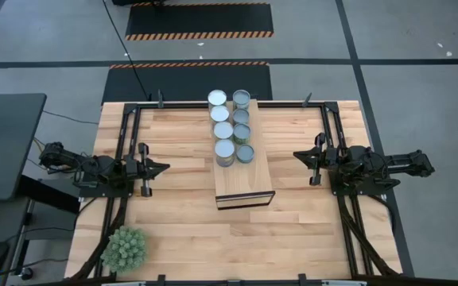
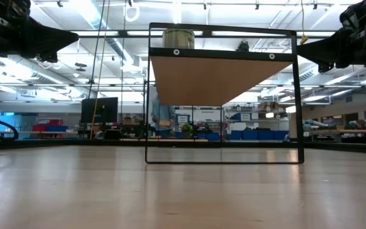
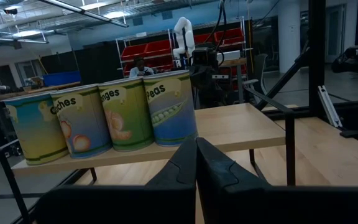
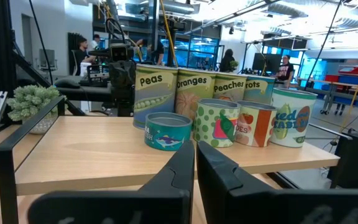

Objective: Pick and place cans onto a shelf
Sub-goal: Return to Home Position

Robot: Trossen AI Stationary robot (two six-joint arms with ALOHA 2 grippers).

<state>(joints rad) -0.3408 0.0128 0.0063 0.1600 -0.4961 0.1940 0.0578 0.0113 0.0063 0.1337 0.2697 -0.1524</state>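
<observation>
Butcher-block bench (image 1: 173,214) carries the shelf (image 1: 245,181), with eight cans (image 1: 230,127) in two rows at one end of its top. The right wrist view reads "Peas", "Oranges" and "Peaches" on the tall row, while the high view shows only lids. The left end effector (image 1: 161,168) and right end effector (image 1: 299,155) flank the shelf, fingers pressed together, holding nothing.

Left pincer (image 1: 164,168) and right pincer (image 1: 298,155) face inward, seemingly closed.
</observation>
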